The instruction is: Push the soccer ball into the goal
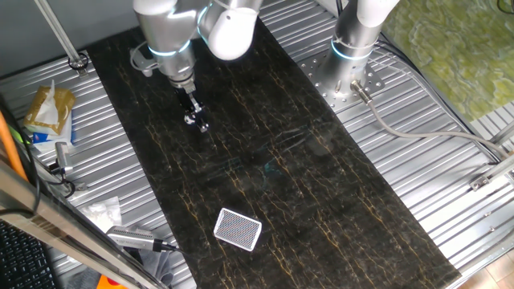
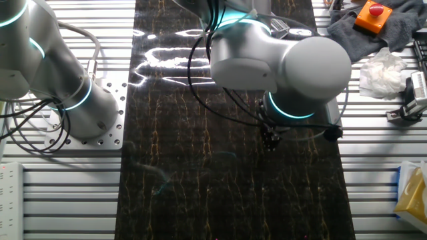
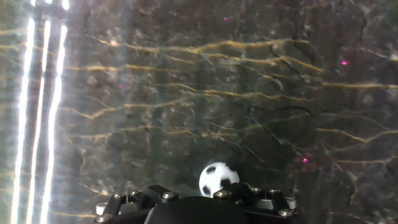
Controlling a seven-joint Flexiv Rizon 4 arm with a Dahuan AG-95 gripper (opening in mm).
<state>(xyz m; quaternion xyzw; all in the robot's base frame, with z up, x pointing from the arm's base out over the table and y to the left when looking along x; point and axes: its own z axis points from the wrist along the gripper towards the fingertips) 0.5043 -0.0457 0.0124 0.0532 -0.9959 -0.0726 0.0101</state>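
A: In one fixed view, how should the push be made?

B: The gripper [image 1: 196, 120] is seen upper left of centre, low over the dark marbled mat [image 1: 337, 217]; the goal [image 1: 238, 229] lies flat at lower centre, well apart from it. A slow, straight stroke toward the goal is judged best — contact kept behind the ball so it is not squirted sideways. The ball itself cannot be made out here.

A: And the other fixed view?

B: The gripper [image 2: 270, 140] is glimpsed under the arm's bulky joint, right of centre; the goal is partly shown behind the arm. The mat is glossy, with glare at the top, so an easy roll is expected.

A: The hand view?

B: The soccer ball [image 3: 218, 179] sits at the bottom centre, just beside the gripper body — whether touching cannot be told. The fingers are apart. Ridged metal tabletop [image 1: 450, 185] and clutter flank the mat.
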